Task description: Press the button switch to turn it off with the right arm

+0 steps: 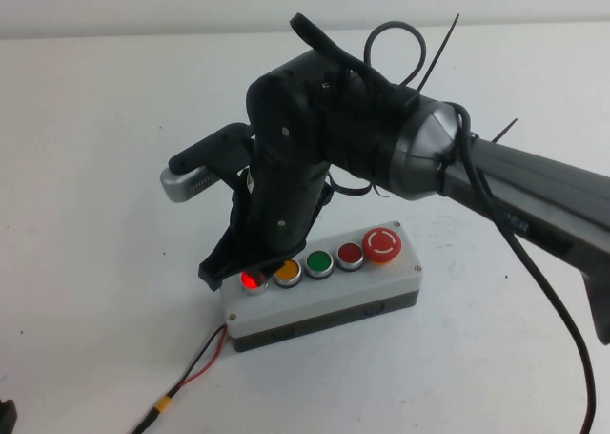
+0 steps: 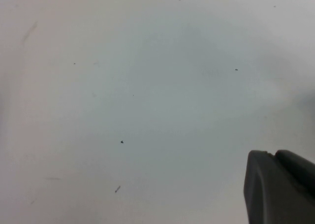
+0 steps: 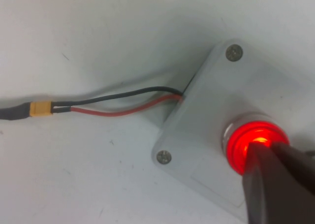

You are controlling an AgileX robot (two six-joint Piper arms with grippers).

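Your table is white and carries everything noted here. Your right arm reaches in from the right side, black with a silver-grey joint, loose cables and zip ties, and bends down over the grey box. That box sits near the table's middle-front and holds a row of five buttons: a large red mushroom head at its right end, then a darker red, a green, an orange, and the button switch at the left end. The button switch is glowing bright red. Your right gripper is directly on it, fingers together, with the tip touching the lit cap in the right wrist view. Red and black wires leave the box's left end toward a yellow connector. Your left gripper hovers over bare table; its fingers are shut on nothing.
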